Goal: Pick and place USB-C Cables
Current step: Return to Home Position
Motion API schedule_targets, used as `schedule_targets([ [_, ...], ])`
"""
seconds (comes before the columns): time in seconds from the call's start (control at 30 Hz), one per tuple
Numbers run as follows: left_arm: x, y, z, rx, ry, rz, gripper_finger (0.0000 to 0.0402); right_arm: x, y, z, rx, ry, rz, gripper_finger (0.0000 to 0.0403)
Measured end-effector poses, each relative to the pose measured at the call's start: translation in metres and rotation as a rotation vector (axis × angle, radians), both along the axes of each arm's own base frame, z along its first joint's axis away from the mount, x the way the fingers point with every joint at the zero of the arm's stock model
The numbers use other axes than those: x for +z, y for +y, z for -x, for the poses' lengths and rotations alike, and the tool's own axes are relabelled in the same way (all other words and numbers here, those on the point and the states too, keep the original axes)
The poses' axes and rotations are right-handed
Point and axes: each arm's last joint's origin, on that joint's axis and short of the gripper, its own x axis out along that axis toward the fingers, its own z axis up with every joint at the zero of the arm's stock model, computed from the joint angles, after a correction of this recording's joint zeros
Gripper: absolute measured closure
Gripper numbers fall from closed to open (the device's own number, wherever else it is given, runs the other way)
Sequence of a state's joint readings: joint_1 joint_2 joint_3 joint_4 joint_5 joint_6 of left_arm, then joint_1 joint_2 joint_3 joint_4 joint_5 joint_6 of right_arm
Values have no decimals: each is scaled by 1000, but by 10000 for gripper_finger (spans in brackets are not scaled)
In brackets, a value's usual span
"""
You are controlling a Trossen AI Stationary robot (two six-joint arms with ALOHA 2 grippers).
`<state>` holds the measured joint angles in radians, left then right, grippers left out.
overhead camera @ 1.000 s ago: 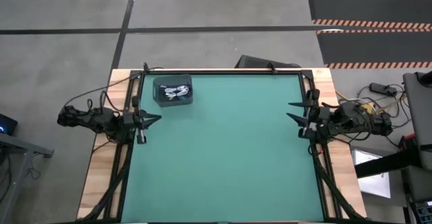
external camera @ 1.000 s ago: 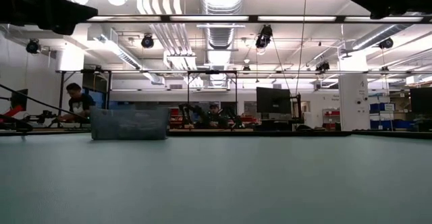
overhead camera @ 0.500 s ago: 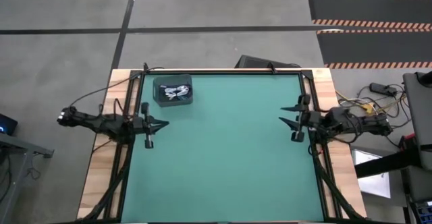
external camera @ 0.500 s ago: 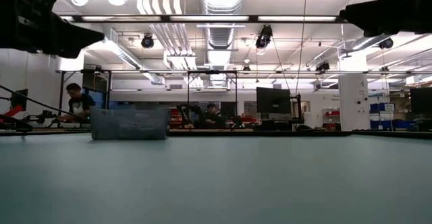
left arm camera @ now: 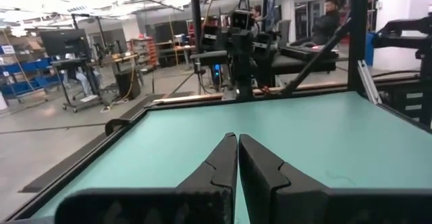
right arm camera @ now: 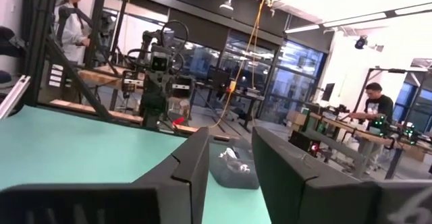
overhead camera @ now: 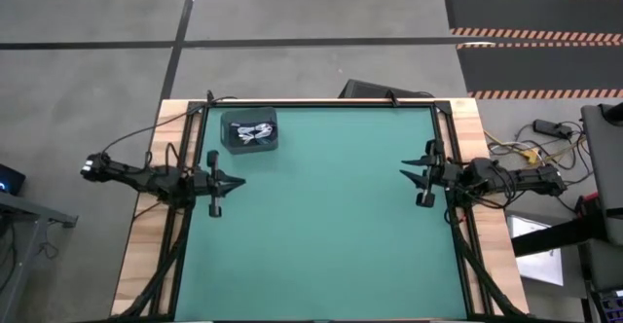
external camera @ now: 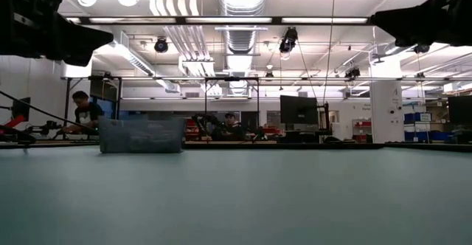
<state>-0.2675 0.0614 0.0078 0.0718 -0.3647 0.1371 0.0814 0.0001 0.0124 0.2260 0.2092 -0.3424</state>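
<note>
The USB-C cables (overhead camera: 255,134) lie inside the dark grey bin (overhead camera: 250,132) at the counter's (overhead camera: 321,235) 11 o'clock corner. The white loops show plainly in the high view, any dark bundles cannot be told from the bin's dark floor, and none shows loose on the green surface. The left hand (overhead camera: 239,180) hangs at the counter's 9 o'clock edge, its two fingers (left arm camera: 219,158) pressed together with nothing between them, and the bin is near it toward 12 o'clock. The right hand (overhead camera: 406,167) hangs opposite at 3 o'clock, fingers (right arm camera: 196,156) parted and empty, well apart from the bin. The placing seems finished, so what remains is the retreat to rest. To do it well, each arm should draw straight back toward its own side, holding height so no fingertip scrapes the counter. The left arm, nearer the bin, should avoid swinging toward 12 o'clock, where a knock could shift the bin or spill a loop over its wall. The right hand may as well close before parking.
</note>
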Motion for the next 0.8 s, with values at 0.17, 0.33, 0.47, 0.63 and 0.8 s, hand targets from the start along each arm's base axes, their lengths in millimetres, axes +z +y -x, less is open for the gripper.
schedule_targets([
  [0.17,-1,1,-1,58,12,-9,402,-1,0,0,-6,14,10,312],
  [0.33,-4,1,-3,75,45,-18,402,-3,0,-2,-16,40,22,319],
  [0.47,-6,1,-4,79,66,-23,402,-6,0,-3,-20,76,45,317],
  [0.63,-9,1,-6,79,95,-33,402,-7,0,-4,-19,90,46,312],
  [0.8,-11,0,-7,79,120,-41,402,-8,0,-5,-13,89,16,316],
])
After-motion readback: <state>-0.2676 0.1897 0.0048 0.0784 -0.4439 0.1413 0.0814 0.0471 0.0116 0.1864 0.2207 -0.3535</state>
